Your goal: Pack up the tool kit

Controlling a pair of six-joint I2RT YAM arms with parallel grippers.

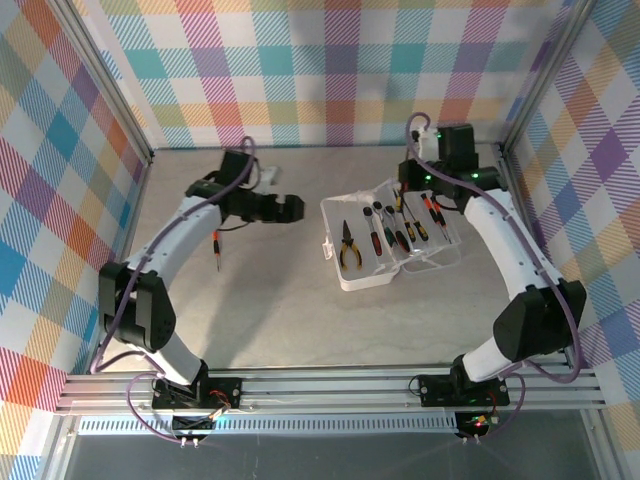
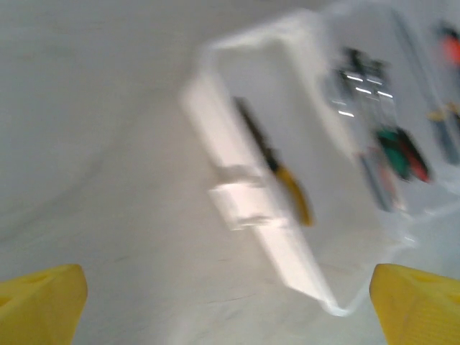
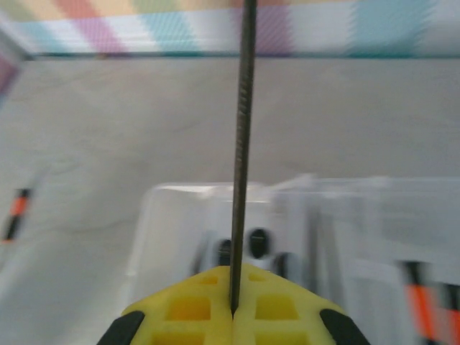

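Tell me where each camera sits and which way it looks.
Top external: above and behind the arms, looking down on the table; left arm and right arm show.
Left wrist: on the left arm, facing the clear case and pliers; the open left claw, yellow fingertips at the bottom corners.
Right wrist: on the right arm, facing over the case toward the plaid wall; the right claw is shut on a thin metal shaft.
Shared: all three see the case.
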